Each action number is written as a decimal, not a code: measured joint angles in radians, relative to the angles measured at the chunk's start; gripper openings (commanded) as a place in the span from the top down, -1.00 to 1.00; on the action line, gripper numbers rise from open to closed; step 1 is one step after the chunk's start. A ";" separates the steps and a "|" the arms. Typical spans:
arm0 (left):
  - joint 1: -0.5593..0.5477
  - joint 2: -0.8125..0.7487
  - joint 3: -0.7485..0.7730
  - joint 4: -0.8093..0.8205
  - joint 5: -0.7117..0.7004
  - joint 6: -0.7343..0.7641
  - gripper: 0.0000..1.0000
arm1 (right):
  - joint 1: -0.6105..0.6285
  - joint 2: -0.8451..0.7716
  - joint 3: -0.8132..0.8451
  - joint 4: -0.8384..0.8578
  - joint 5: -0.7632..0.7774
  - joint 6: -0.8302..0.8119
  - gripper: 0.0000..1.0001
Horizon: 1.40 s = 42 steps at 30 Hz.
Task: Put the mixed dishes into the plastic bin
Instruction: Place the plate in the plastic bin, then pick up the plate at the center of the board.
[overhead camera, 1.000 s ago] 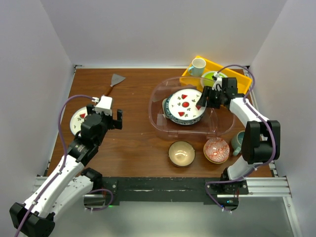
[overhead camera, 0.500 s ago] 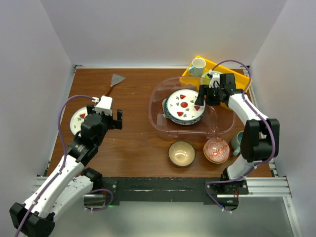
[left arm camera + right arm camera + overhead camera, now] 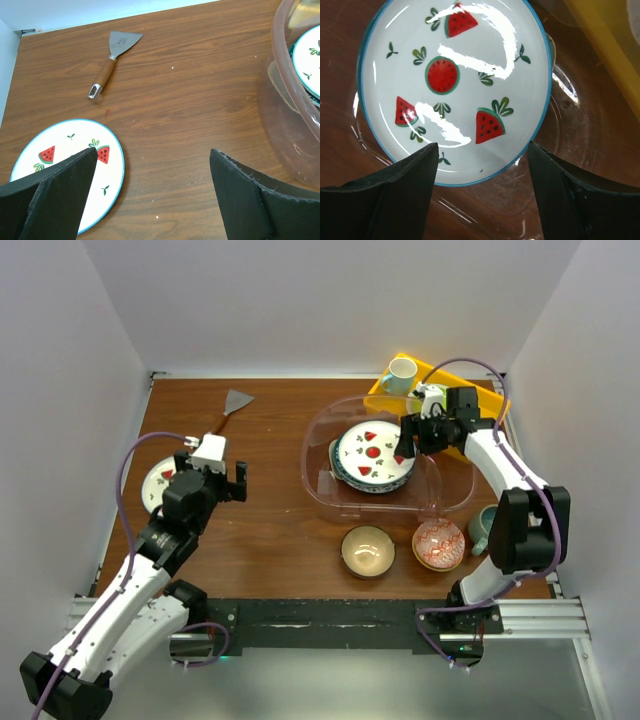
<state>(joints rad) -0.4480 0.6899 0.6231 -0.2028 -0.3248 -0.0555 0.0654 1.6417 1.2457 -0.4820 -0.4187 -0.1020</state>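
I see the plastic bin (image 3: 312, 472) right of centre in the top view, and inside it a fruit-marked plate (image 3: 372, 452) lies flat on top of a darker-rimmed plate (image 3: 337, 471). My right gripper (image 3: 482, 145) hangs over the right edge of that stack. In its wrist view the two black fingers (image 3: 400, 190) stand well apart at the bottom of the frame with nothing between them, and the fruit-marked plate fills the frame above. I cannot tell whether the fingers touch it. My left gripper (image 3: 152, 152) sits at centre left of the top view, jaws spread wide and empty over bare wood. A second fruit-marked plate (image 3: 75, 145) lies on the table at the lower left of the left wrist view, partly behind one finger. A scraper (image 3: 112, 55) is at the upper left, well apart from it. Below the bin in the top view sit the tan bowl (image 3: 367, 550) and the red-patterned bowl (image 3: 438, 544), with the grey-teal mug (image 3: 482, 528) at the right edge. A yellow tray (image 3: 488, 400) with a white mug (image 3: 400, 374) is at the upper right.
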 measured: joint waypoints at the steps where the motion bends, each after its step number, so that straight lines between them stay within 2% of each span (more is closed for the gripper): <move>1: 0.002 0.000 0.000 0.000 0.002 0.000 -1.00 | 0.000 -0.011 0.000 -0.003 -0.013 -0.013 -0.51; 7: 0.018 -0.001 0.000 0.001 0.014 0.000 -1.00 | 0.000 -0.139 -0.012 -0.004 -0.093 -0.077 -0.57; 13: 0.036 0.000 0.000 0.002 0.034 -0.002 -1.00 | -0.031 -0.280 -0.051 0.016 -0.173 -0.106 -0.76; 16: 0.047 0.009 0.000 0.005 0.044 -0.004 -1.00 | -0.073 -0.344 -0.092 0.038 -0.219 -0.108 -0.96; 20: 0.066 0.041 0.000 0.008 0.059 -0.008 -1.00 | -0.130 -0.417 -0.149 0.073 -0.282 -0.096 -0.97; 26: 0.107 0.158 0.000 0.003 0.051 -0.028 -1.00 | -0.179 -0.451 -0.209 0.131 -0.397 -0.055 -0.97; 33: 0.141 0.397 0.025 -0.047 -0.038 -0.067 -0.99 | -0.185 -0.451 -0.220 0.132 -0.482 -0.056 -0.96; 37: 0.148 0.537 0.072 -0.084 -0.096 -0.089 -0.79 | -0.185 -0.454 -0.220 0.132 -0.499 -0.056 -0.96; 42: 0.153 0.748 0.167 -0.123 -0.161 -0.109 -0.36 | -0.185 -0.454 -0.220 0.131 -0.519 -0.061 -0.96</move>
<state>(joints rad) -0.2947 1.4376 0.7906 -0.3256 -0.4862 -0.1646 -0.1192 1.1877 1.0260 -0.3511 -0.9379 -0.1627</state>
